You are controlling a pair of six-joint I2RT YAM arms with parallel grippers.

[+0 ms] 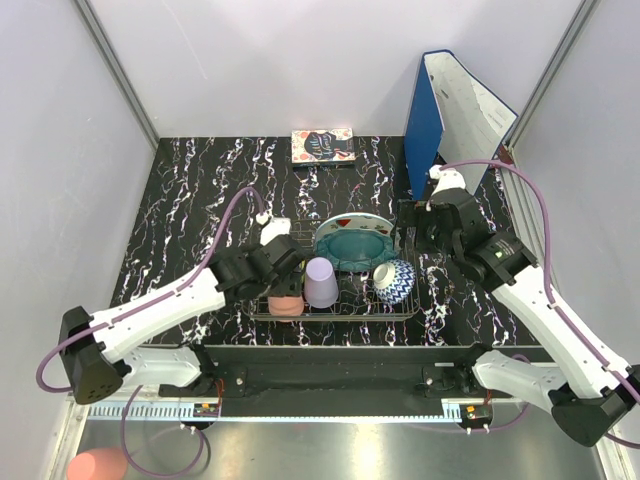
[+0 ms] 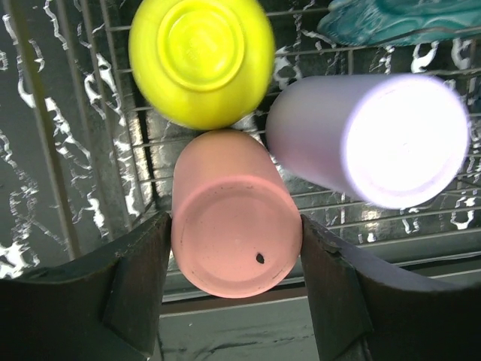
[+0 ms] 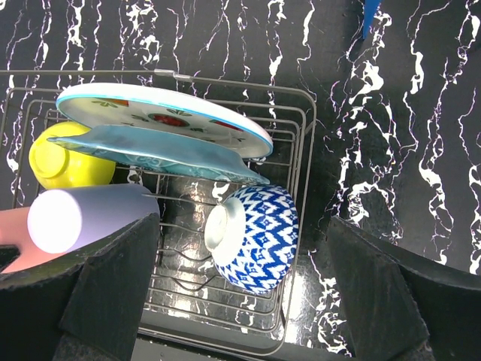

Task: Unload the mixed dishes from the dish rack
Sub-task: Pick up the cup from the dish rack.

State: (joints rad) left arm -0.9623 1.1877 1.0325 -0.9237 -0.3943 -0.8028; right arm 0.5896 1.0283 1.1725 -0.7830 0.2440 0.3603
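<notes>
The dish rack (image 1: pixel 340 312) stands near the table's front edge, between both arms. In it an upside-down pink cup (image 2: pixel 234 226) stands between the fingers of my left gripper (image 2: pixel 235 256), which press against both its sides. Beside the pink cup are a lilac cup (image 2: pixel 376 139) and a yellow-green bowl (image 2: pixel 201 60). A teal scalloped plate (image 3: pixel 173 150) leans against a white plate with red marks (image 3: pixel 161 116) at the rack's back. The blue-white patterned bowl (image 3: pixel 259 237) lies on its side at the rack's right end. My right gripper (image 3: pixel 240 286) hovers open above that bowl, holding nothing.
A blue binder (image 1: pixel 425 120) stands upright at the back right, close behind the right arm. A patterned book (image 1: pixel 323 146) lies at the back centre. White walls enclose the black marbled table (image 1: pixel 190 200) on three sides.
</notes>
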